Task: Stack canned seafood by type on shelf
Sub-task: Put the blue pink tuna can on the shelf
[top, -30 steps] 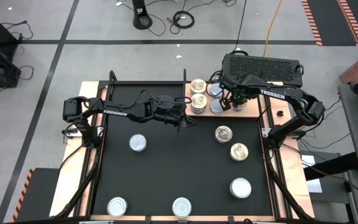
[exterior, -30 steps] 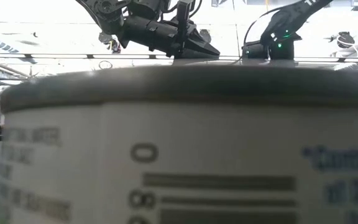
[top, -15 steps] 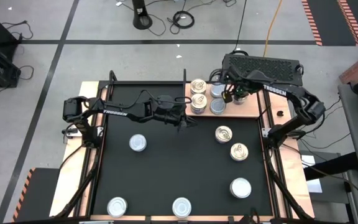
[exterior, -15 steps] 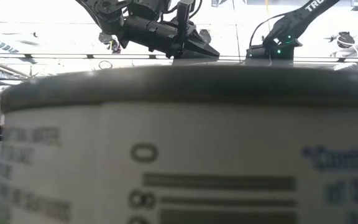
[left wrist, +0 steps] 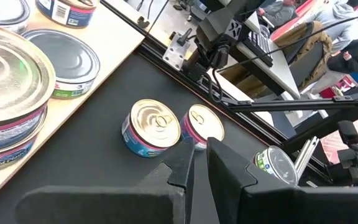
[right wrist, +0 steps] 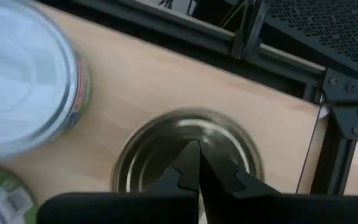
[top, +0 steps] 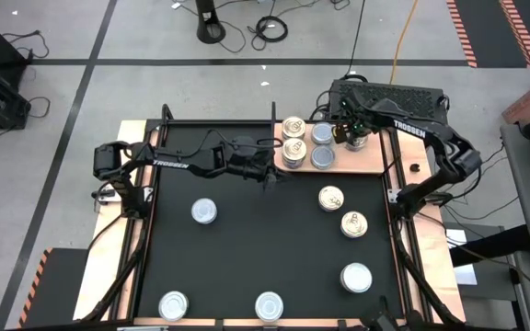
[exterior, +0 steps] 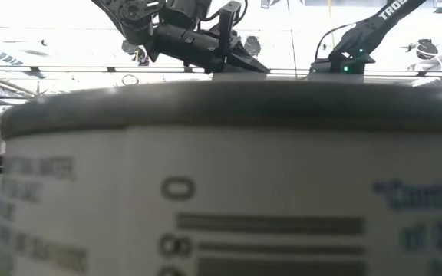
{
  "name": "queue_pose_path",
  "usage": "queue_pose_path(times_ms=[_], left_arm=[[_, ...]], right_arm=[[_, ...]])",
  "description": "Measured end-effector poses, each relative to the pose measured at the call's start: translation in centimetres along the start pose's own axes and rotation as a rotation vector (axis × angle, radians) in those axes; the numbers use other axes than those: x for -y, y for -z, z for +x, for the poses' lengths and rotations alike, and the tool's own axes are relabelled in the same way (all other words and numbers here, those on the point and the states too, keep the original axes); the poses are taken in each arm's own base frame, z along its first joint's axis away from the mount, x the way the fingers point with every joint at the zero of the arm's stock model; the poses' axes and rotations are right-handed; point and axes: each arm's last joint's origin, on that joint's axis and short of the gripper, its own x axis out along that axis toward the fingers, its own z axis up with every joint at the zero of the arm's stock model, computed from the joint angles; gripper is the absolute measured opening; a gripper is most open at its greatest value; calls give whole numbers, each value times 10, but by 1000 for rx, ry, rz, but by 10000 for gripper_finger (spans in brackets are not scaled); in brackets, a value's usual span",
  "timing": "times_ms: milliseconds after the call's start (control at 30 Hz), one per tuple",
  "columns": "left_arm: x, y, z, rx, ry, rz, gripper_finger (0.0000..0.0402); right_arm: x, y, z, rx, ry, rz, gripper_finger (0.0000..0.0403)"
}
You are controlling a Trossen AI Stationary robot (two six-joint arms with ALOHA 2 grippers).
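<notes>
**Cans on the shelf, right claw closed above one**

We see a silver can (right wrist: 185,155) on the shelf (top: 375,158) at the desk's far right corner, partly hidden by the right gripper (right wrist: 194,163), closed and empty above it. A close can (exterior: 221,176) blocks most of the low view. The left gripper (left wrist: 197,165), near the shelf's left edge, is nearly closed, holding nothing.

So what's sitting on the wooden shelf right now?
The shelf carries gold-topped cans along its left edge and two pale-topped cans beside them. The right claw, shut, hangs over another silver can; from above, that arm covers it.
</notes>
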Motion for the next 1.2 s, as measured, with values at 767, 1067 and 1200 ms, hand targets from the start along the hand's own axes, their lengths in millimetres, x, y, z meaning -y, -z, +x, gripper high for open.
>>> queue_pose_path(times_ms=[767, 1067, 1200], left_arm=[[-3, -2, -1, 9, -6, -27, 44], [-3, -2, -1, 9, -6, -27, 44], [-3, -2, -1, 9, -6, -27, 44]], right_arm=[[-5, -10, -21, -62, 31, -96, 0], [-5, -7, -12, -43, 36, -98, 0], [-6, -6, -7, -27, 35, -100, 0]])
